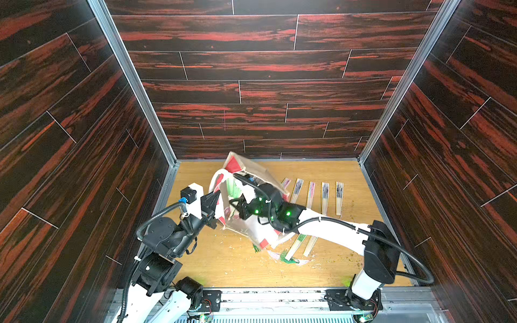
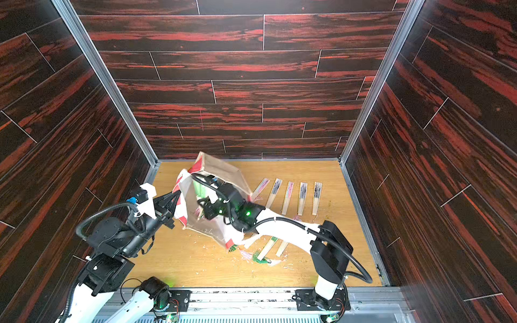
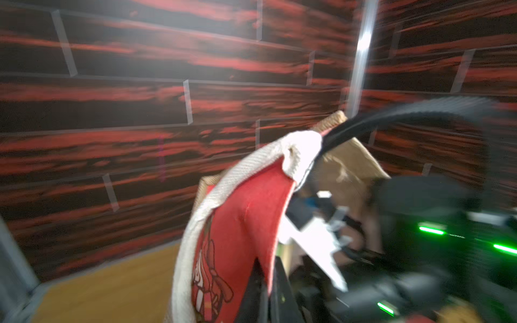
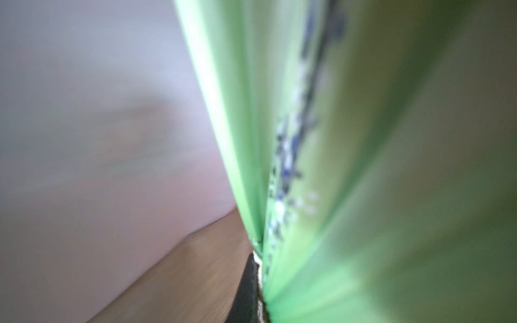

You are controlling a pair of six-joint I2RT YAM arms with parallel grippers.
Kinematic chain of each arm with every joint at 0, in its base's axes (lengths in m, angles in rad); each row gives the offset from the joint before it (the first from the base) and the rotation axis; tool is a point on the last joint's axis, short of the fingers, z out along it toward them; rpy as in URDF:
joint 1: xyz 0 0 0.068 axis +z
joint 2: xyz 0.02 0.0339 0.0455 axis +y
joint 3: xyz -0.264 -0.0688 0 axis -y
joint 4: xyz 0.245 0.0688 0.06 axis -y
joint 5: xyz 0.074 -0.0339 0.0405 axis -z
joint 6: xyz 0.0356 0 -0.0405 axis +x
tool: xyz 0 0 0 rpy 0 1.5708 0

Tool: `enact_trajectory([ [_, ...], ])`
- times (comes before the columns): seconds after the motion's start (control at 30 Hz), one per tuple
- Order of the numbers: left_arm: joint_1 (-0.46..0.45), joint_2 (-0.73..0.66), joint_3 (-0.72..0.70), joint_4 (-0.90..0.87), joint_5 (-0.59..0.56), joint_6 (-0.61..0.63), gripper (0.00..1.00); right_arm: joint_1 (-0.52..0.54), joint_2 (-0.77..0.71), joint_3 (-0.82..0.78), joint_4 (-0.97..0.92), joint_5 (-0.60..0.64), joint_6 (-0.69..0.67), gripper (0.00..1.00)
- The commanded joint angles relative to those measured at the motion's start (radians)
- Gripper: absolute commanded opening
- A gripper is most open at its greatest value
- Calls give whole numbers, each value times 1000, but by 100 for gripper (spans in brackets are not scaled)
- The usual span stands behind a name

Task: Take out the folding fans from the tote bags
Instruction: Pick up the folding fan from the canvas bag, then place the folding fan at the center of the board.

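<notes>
ROBOT ARMS AT THE BAG: A tan burlap tote bag point(image 1: 263, 173) hangs tilted above the wooden worktop point(image 1: 223, 265), its mouth open toward the arms in both top views. The left gripper point(image 1: 216, 199) is clamped tight on the bag's red side panel point(image 3: 246, 209), just below the white rope handle point(image 3: 237, 176). The left wrist view shows its dark fingers point(image 3: 255, 290) on either side of the red cloth. The right gripper point(image 1: 234, 203) reaches into the bag's mouth holding a green fan point(image 1: 231, 186) inside. In the blurred right wrist view the green pleats fill most of the frame and one dark finger point(image 4: 249, 285) lies against their edge; the jaws grip the fan. Five closed fans point(image 1: 310, 194) lie side by side in a row on the worktop just to the right of the bag, printed tops toward the back wall. Two more fans point(image 1: 298, 246) lie angled by the bag's near corner, partly under the right arm, with a green tassel point(image 1: 289, 259) at their near end
</notes>
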Motion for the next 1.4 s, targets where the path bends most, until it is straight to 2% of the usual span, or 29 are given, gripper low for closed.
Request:
enact_trajectory([
  [0.0, -3, 23, 65, 9, -170, -1, 0, 17, -72, -1, 19, -7, -96, 0],
  [0.53, -2, 191, 244, -175, -657, 8, 0, 19, -262, -101, -74, -77, -53, 0],
  [0.77, -1, 210, 263, -187, -689, 35, 0, -2, -333, -158, -96, -84, 4, 0],
  [0.97, -1, 181, 262, -266, -794, 11, 0, -135, -355, -177, -68, -147, 144, 0],
  [1.1, -1, 138, 281, -319, -870, 8, 0, -247, -292, -154, -117, -163, 236, 0],
  [1.2, -1, 82, 281, -311, -853, 11, 0, -308, -176, -87, -182, -193, 274, 0],
  [1.37, -2, 20, 293, -324, -809, 7, 0, -329, 65, 51, -231, -265, 294, 0],
])
